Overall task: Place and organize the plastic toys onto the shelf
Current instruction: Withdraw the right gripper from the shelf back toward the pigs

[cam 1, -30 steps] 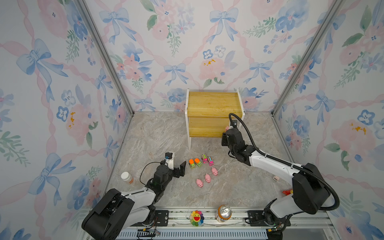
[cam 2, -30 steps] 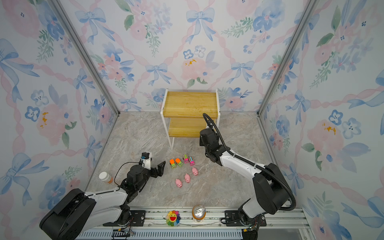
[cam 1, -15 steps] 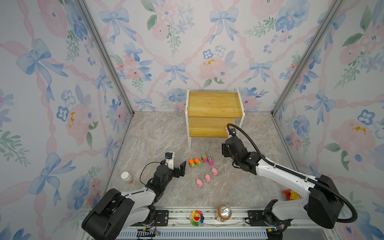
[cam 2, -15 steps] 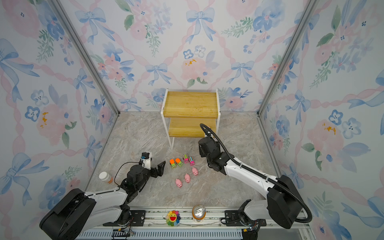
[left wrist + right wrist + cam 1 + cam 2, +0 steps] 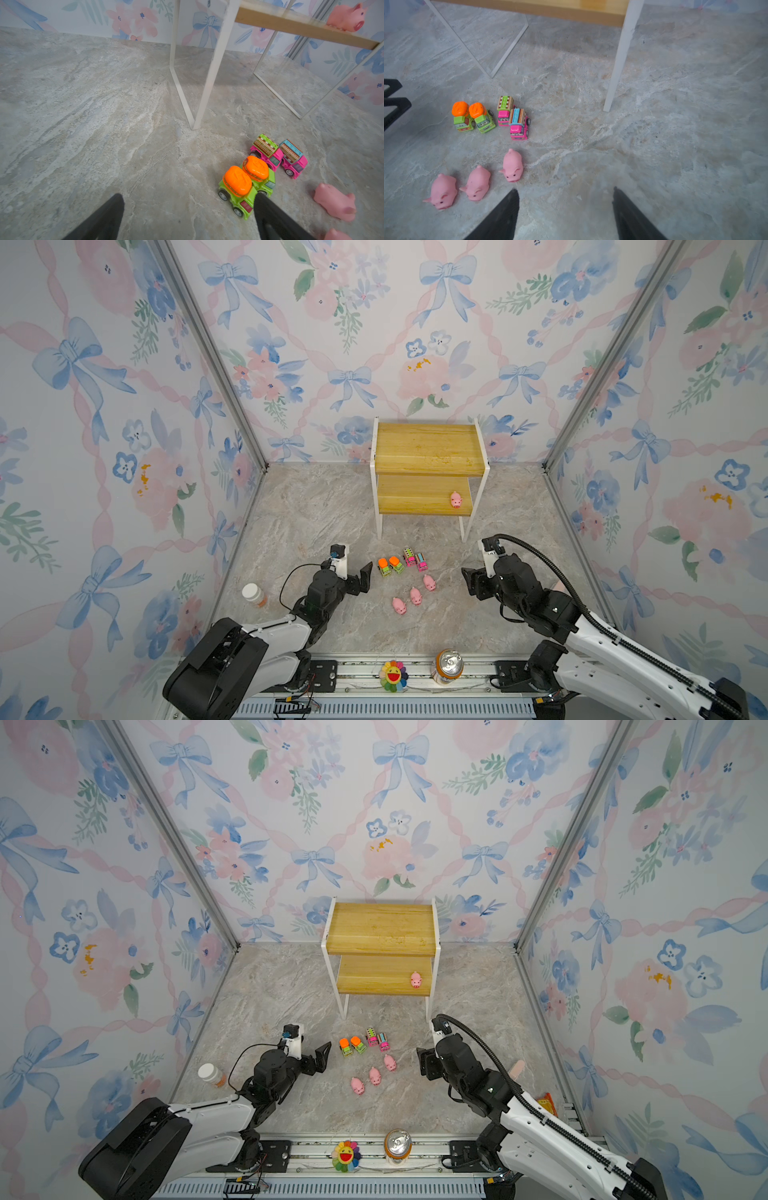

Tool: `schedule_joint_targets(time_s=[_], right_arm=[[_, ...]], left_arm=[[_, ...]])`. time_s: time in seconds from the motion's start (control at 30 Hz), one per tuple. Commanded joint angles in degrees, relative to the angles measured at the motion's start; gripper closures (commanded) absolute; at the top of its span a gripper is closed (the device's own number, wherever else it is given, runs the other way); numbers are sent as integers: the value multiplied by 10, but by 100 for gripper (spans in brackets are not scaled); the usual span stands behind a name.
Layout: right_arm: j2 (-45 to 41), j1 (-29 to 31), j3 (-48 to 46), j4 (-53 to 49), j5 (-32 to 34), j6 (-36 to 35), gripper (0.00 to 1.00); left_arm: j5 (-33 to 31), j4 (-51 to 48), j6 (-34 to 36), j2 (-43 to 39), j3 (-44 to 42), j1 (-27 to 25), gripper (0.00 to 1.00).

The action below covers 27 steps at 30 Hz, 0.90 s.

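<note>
Tiny pink plastic pig (image 5: 456,500): newly deposited, lower tier right, yellow-board white-framed shelf (image 5: 428,448); right gripper (image 5: 564,189) withdrawn before shelf, jaws apart, empty; seven toys (image 5: 415,596) outstanding.

The pigs (image 5: 512,166) were pink; green trucks (image 5: 483,119) wore orange tops, pink trucks (image 5: 518,124) striped tops; the shelf (image 5: 428,448) was yellow, white-framed.

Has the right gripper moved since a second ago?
Yes. The right gripper has drawn back from the lower board of the shelf, toward the camera, leaving a pig there. It now stands open, well above the floor.
</note>
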Motion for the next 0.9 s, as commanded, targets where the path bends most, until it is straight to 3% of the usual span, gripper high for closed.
schedule_joint_targets(time_s=[0.0,0.3,0.6,0.87], right_arm=[[19,7,-41,61,-40,14,28],[128,49,-92,246,-34,19,28],[298,119,-15,292,-10,-11,29],[324,126,-12,315,2,-3,29]], left_arm=[[11,-7,-1,-12,3,-3,2],[16,-24,-15,-25,-2,-4,2],[20,-27,-21,-37,-13,-4,2],[17,-37,-13,-50,-11,-4,2]])
